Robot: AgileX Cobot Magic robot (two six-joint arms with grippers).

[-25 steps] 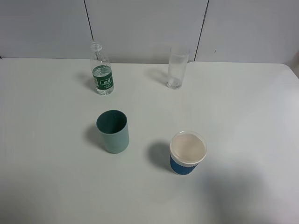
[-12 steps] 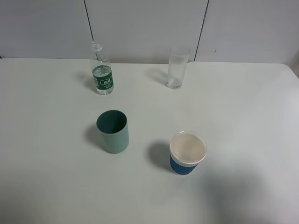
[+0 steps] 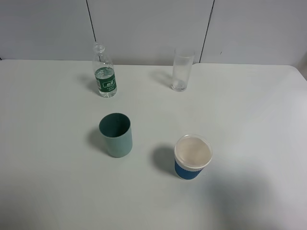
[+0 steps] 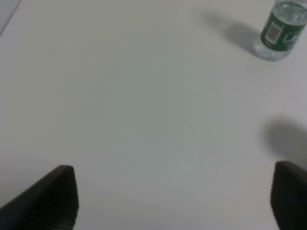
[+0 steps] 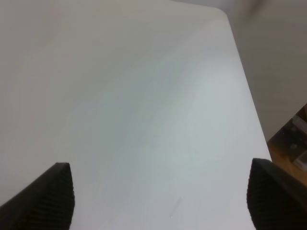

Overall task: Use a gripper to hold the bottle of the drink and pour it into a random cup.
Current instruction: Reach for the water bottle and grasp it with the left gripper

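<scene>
We see a wide white table (image 3: 249, 120) filling most of the high view, with pale wall panels (image 3: 144, 28) running along its far edge. Neither arm shows in that view.

In the left wrist view the left gripper (image 4: 175, 196) hangs above bare tabletop with its two dark ribbed fingertips spread wide apart and nothing between them. In the right wrist view the right gripper (image 5: 165, 196) is likewise spread wide and holds nothing, over bare table close to a rounded corner of the tabletop.

Nearer the front, left of the middle, we find a teal cup (image 3: 116, 136) standing upright with its mouth open. To its right and a little nearer the front stands a white paper cup (image 3: 192, 157) with a blue sleeve, well apart from the teal one.

At the far edge, right of the middle, stands the tall clear glass cup (image 3: 182, 69), upright and seemingly empty. The bottle (image 3: 104, 72) stands upright at the far left, well apart from the glass cup, uncapped, with a dark green label and clear liquid inside. The left wrist view also catches it, well away from the fingertips.
</scene>
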